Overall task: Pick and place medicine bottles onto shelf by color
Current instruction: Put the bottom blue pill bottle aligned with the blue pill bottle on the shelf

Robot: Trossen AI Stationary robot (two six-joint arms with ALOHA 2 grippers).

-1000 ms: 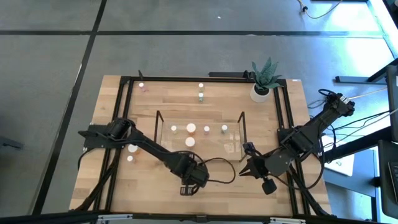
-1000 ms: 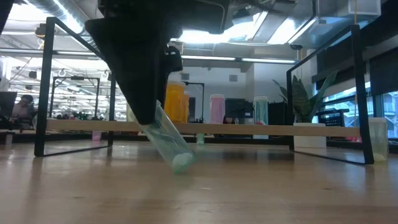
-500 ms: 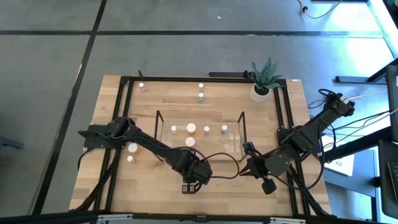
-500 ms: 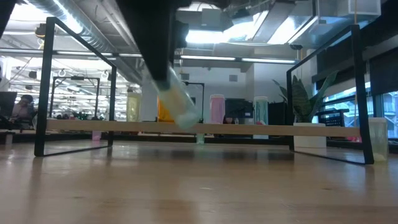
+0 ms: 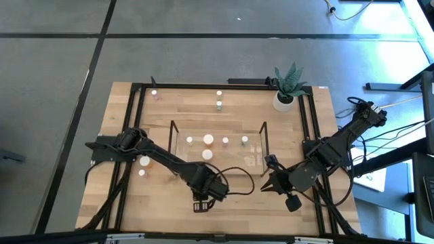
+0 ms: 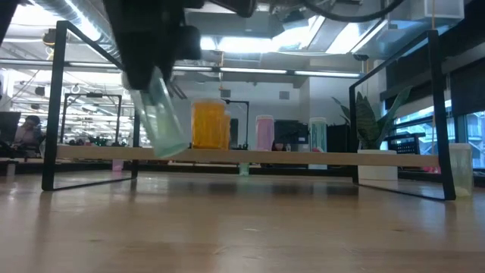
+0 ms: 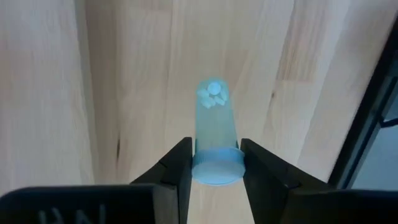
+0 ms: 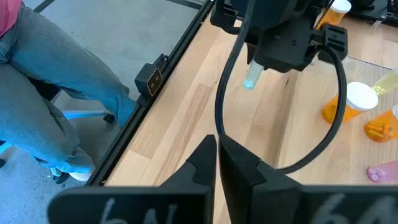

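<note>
My left gripper (image 5: 201,203) hangs over the near middle of the table, shut on a small green bottle (image 6: 163,114) with pills at its lower end (image 7: 212,93). The clear shelf (image 5: 217,146) stands behind it at the table's centre. An orange bottle (image 6: 210,125), a pink bottle (image 6: 264,133) and a green bottle (image 6: 317,133) stand upright on its board. More bottles stand on the table at the left (image 5: 144,161) and at the far side (image 5: 219,104). My right gripper (image 8: 217,146) waits shut at the near right, touching nothing. My left gripper pinches the green bottle at its wider cap end (image 7: 216,173) between its two fingers (image 7: 180,158). The fingers come from above, pointing down. The bottle hangs below them, cap end up and slightly tilted, lifted clear of the table.
A potted plant (image 5: 288,88) stands at the far right corner. A black metal frame (image 5: 135,122) runs round the table. A person's legs (image 8: 56,81) show beside the table's edge in the right wrist view. Bare wood lies in front of the shelf (image 5: 237,196).
My left gripper has gone up with the green bottle and tipped nearer to straight down. The bottle, whose lower end was low near the table and steeply tilted, now hangs higher, at the level of the shelf's board, and closer to upright.
</note>
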